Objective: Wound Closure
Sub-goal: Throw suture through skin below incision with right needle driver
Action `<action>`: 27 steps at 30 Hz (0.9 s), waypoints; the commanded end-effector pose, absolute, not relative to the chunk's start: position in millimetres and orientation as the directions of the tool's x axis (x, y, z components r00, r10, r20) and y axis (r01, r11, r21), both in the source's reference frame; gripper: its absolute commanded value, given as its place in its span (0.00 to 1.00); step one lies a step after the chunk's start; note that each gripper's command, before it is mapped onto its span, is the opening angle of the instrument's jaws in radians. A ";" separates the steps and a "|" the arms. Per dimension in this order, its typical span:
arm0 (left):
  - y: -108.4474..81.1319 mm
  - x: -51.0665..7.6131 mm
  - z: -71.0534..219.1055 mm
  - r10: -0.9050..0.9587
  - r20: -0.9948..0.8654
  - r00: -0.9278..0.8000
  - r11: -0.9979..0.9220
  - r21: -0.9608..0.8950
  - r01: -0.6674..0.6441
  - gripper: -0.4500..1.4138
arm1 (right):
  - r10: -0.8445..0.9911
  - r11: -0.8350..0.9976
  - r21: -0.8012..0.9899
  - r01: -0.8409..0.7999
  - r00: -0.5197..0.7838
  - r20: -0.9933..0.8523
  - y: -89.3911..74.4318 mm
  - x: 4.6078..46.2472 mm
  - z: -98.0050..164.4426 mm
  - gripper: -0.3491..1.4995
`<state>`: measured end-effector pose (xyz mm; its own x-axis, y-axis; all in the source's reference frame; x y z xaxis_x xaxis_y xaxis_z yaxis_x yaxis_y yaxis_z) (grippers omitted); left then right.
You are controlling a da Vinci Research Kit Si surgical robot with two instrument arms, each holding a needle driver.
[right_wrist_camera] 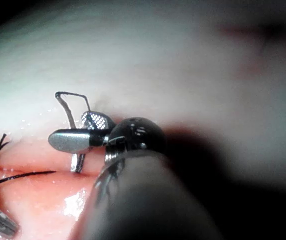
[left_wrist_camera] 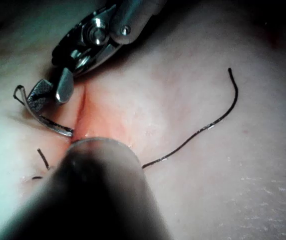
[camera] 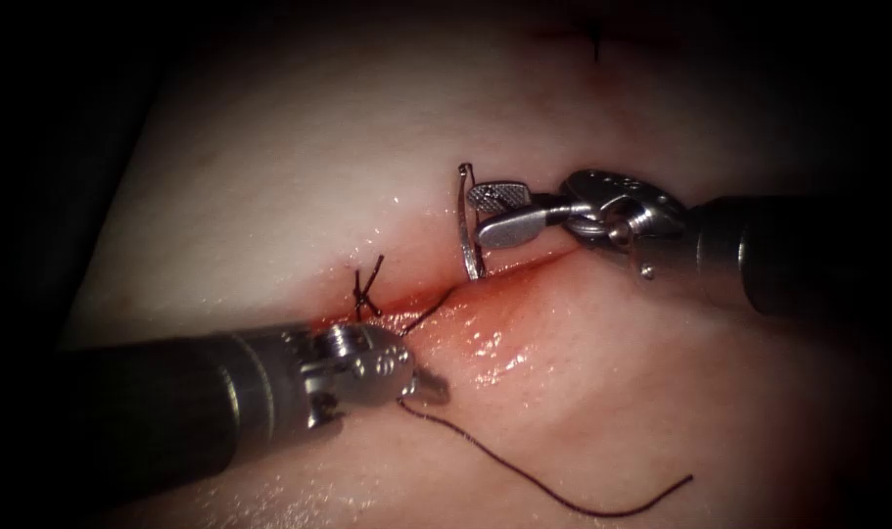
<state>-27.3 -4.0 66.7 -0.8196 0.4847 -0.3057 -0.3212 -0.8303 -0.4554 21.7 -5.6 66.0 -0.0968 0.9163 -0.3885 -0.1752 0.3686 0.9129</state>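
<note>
The tissue carries a cut wet with red fluid. The left tool lies low on the cut's left stretch; whether it is parted or closed cannot be told. The right tool comes in from the right, its jaws apart beside the needle, which stands upright with its lower end in the tissue at the cut. The thread trails loose across the near tissue. A tied stitch with cut ends sits left of the needle.
</note>
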 end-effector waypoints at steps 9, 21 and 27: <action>-3.9 -27.7 67.2 0.483 -0.308 -0.820 -0.832 -0.454 -0.320 0.00 | 0.914 0.383 0.912 -0.147 -0.085 -0.398 -4.9 24.9 67.6 0.87; -3.9 -27.6 67.2 0.482 -0.309 -0.820 -0.832 -0.455 -0.318 0.00 | 0.989 0.143 0.978 -0.149 0.065 -0.135 -6.5 23.9 67.9 0.00; -3.8 -27.7 67.1 0.483 -0.308 -0.820 -0.831 -0.455 -0.319 0.00 | 0.991 -0.129 0.989 -0.069 0.032 0.131 -7.6 24.0 68.1 0.00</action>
<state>-27.1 -4.0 66.6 -0.8199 0.4830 -0.3074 -0.3186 -0.8310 -0.4560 23.1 -8.0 67.6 0.0325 0.9893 0.1424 -0.0680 -0.1400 0.9878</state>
